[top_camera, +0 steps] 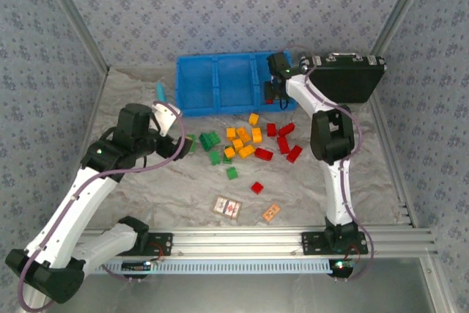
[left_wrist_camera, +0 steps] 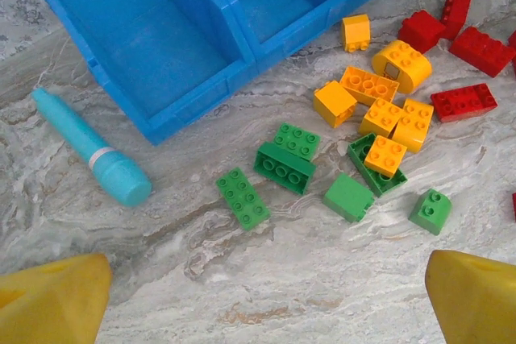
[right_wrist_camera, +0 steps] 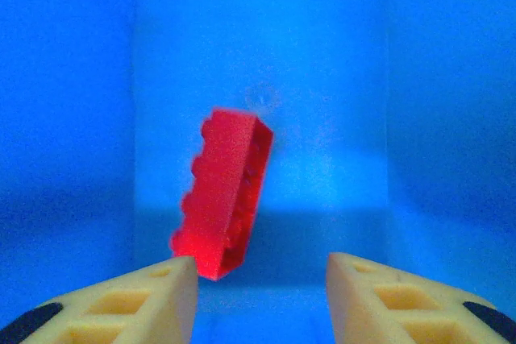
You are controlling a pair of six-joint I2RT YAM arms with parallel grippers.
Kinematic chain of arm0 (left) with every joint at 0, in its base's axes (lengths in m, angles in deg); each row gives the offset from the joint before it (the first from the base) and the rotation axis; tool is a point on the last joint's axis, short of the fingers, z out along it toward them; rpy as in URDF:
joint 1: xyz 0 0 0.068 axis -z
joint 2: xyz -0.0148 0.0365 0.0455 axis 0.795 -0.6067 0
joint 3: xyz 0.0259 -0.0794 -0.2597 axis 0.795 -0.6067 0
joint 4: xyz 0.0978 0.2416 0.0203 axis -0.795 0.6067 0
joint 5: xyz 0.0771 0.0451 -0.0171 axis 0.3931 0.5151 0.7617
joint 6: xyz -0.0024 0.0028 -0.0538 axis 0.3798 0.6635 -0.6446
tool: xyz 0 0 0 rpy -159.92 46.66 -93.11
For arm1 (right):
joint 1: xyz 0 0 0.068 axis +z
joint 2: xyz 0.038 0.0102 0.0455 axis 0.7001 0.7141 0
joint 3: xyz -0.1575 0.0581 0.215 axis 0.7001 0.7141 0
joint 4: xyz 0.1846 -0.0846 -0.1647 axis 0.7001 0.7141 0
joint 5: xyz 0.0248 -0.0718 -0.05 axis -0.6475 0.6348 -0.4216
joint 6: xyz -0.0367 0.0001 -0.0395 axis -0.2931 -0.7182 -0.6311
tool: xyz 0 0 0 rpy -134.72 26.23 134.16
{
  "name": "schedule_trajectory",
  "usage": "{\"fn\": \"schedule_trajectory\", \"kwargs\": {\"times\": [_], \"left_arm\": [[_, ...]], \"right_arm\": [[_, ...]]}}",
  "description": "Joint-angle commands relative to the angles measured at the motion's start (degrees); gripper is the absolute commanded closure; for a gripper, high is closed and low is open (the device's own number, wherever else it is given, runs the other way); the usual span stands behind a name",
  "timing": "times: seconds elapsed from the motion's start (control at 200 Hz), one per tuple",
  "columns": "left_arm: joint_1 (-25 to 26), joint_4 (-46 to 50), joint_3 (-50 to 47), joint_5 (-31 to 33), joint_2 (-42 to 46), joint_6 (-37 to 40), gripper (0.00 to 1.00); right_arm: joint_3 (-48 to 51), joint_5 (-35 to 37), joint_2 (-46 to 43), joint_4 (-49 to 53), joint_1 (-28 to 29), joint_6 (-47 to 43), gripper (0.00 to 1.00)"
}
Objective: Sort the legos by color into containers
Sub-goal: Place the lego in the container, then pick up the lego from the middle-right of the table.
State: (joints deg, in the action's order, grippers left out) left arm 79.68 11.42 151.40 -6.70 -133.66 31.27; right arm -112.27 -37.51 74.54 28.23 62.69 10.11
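Observation:
The blue tray [top_camera: 180, 87] lies at the back of the table. My right gripper [top_camera: 272, 94] hangs over its right compartment. In the right wrist view the right gripper [right_wrist_camera: 262, 279] stands open above the blue floor [right_wrist_camera: 347, 118], and a red lego [right_wrist_camera: 226, 195] lies on its side, its lower corner at the left fingertip [right_wrist_camera: 165, 279]. Green legos [top_camera: 210, 141], orange-yellow legos [top_camera: 244, 141] and red legos [top_camera: 282, 141] lie loosely grouped by color in mid-table. My left gripper [top_camera: 189, 144] is open beside the green legos [left_wrist_camera: 242, 197], nothing between its fingers [left_wrist_camera: 266, 304].
A black briefcase [top_camera: 344, 78] stands right of the tray. A teal tube [left_wrist_camera: 93, 148] lies by the tray's left end [left_wrist_camera: 201, 54]. Two printed cards [top_camera: 228, 207] [top_camera: 271, 212] lie near the front. A lone green lego [top_camera: 232, 173] and a red one [top_camera: 257, 188] sit apart.

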Motion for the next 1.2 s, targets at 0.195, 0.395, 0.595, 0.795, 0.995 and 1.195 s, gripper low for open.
{"fn": "schedule_trajectory", "kwargs": {"times": [0.195, 0.395, 0.595, 0.795, 0.995, 1.195], "left_arm": [[1.8, -2.53, -1.95, 2.25, 4.36, 2.3, 0.0], [2.15, -3.37, -3.81, 2.51, 6.55, 1.5, 0.0], [2.21, -5.39, -5.63, 1.16, 7.88, 0.64, 0.0], [2.17, -5.0, -6.75, 0.93, 10.26, -0.13, 0.0], [2.15, -4.33, -7.7, 1.37, 10.8, -0.77, 0.0], [2.16, -4.69, -7.94, 0.93, 10.44, -0.69, 0.0]], "right_arm": [[15.84, 1.68, -18.26, 0.42, 0.03, 12.25, 0.54], [29.68, -2.26, -24.8, -4.06, -0.12, 26.98, 0.5], [38.41, -1.72, -25.54, -11.24, -0.71, 32.56, 0.47], [35.35, 0.88, -19.98, -9.11, -1.13, 31.1, 0.44], [32.85, 1.54, -15.54, -7.4, -1.65, 30.46, 0.49], [33.33, 1.73, -15.26, -7.25, -1.91, 29.77, 0.68]]}}
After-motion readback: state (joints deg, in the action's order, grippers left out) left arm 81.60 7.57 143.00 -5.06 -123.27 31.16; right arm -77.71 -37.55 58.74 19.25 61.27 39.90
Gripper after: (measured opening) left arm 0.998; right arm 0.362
